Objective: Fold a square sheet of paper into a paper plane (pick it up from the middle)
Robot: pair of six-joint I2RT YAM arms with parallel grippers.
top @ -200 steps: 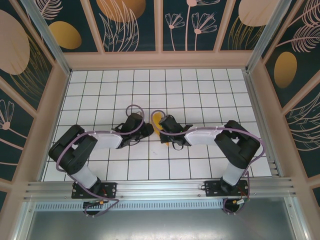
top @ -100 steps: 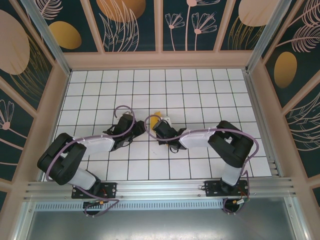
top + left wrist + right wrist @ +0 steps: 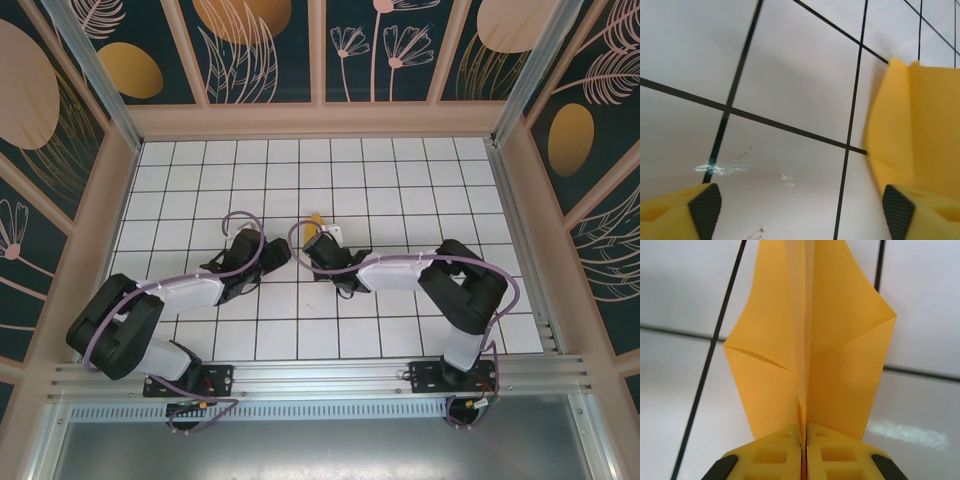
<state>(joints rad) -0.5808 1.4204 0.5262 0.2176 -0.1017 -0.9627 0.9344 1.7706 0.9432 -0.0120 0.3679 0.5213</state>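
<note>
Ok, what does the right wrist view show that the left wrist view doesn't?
Right wrist view adds: the right fingers pinched shut on the paper plane at its centre crease, a wing spreading out on each side. Left wrist view adds: the left fingers wide apart with bare tile between them, the paper at the frame's right by one finger, nothing gripped. Both: the orange-yellow folded paper over the white grid table.

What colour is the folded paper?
Plain orange-yellow; the paper shows best in the right wrist view.
</note>
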